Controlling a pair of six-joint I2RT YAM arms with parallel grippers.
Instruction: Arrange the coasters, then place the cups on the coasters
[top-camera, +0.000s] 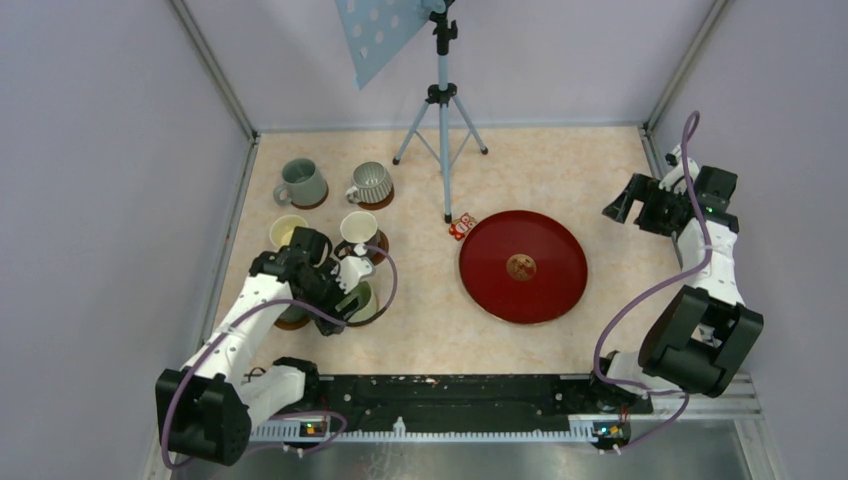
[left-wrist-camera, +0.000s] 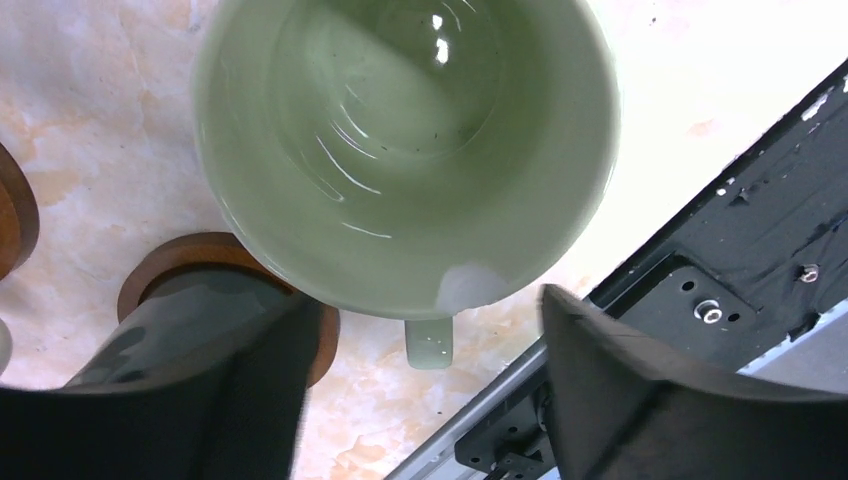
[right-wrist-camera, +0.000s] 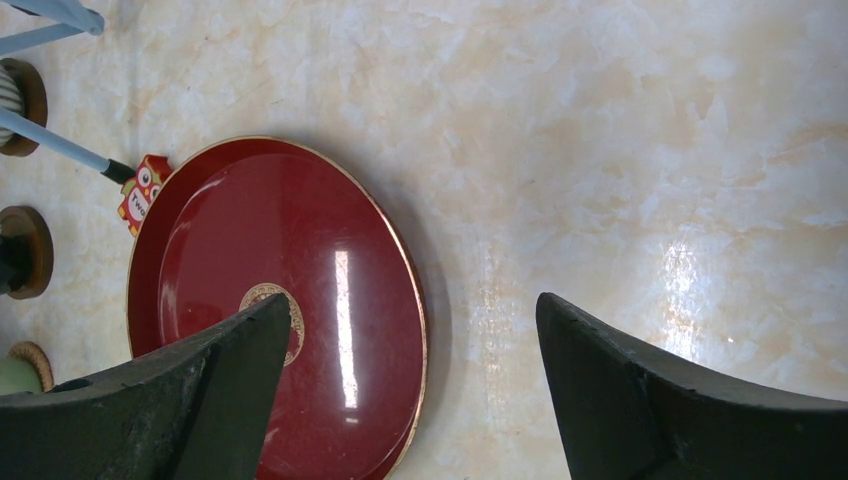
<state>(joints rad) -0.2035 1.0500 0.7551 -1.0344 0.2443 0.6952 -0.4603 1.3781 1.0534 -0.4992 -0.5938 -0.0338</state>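
Note:
A pale green cup (left-wrist-camera: 405, 150) fills the left wrist view, its handle (left-wrist-camera: 430, 343) pointing to the bottom of the view. My left gripper (left-wrist-camera: 430, 305) is open; its fingers (left-wrist-camera: 640, 390) stand on either side of the handle, clear of it. Beside it a dark teal cup (left-wrist-camera: 190, 310) stands on a brown coaster (left-wrist-camera: 320, 345). From above, the left gripper (top-camera: 345, 285) hovers over the pale green cup (top-camera: 362, 300). A grey-green cup (top-camera: 300, 183), a ribbed grey cup (top-camera: 371, 183) and a white cup (top-camera: 359, 228) sit on coasters; a cream cup (top-camera: 287, 230) stands beside them. My right gripper (top-camera: 625, 208) is open and empty.
A large red round tray (top-camera: 522, 265) lies mid-table, with a small red tag (top-camera: 461, 227) at its far-left rim. A tripod (top-camera: 441, 110) stands at the back. The black base rail (left-wrist-camera: 740, 290) runs close to the pale green cup. In the right wrist view the right gripper (right-wrist-camera: 415, 300) hangs over the tray's edge (right-wrist-camera: 230, 240).

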